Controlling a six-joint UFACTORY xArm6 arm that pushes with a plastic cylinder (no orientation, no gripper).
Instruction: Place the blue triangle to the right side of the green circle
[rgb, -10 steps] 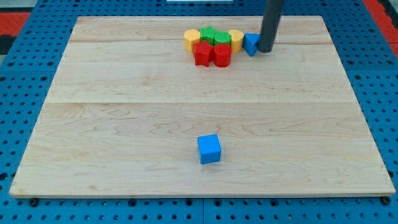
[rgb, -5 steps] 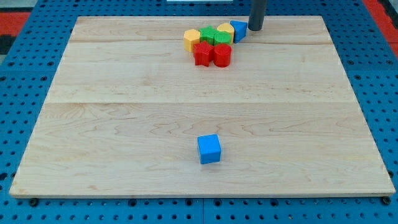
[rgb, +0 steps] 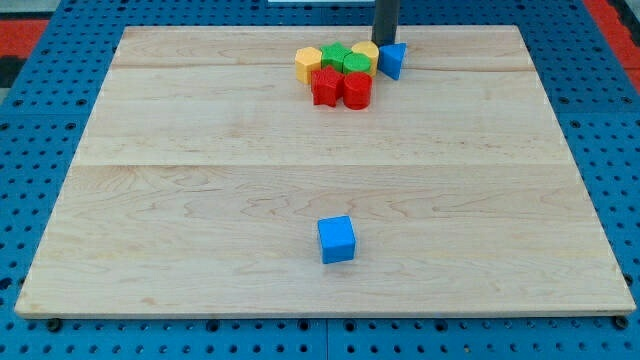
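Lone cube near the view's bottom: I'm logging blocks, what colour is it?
Blue cube, plain in the camera view.

We see bright, even overhead light on pale wooden board (rgb: 320, 150). Shadows faint, short; small one under blue cube (rgb: 336, 239) toward 6 o'clock. No glare. Focus sharp throughout; we note slight softness at 12 o'clock edge.

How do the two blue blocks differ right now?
Shape: the blue triangle is a wedge; the blue cube is square-faced. Place: the blue triangle sits at the view's top, beside the cluster and just below my tip; the blue cube stands alone near the view's bottom. Both are blue and lie on the board.
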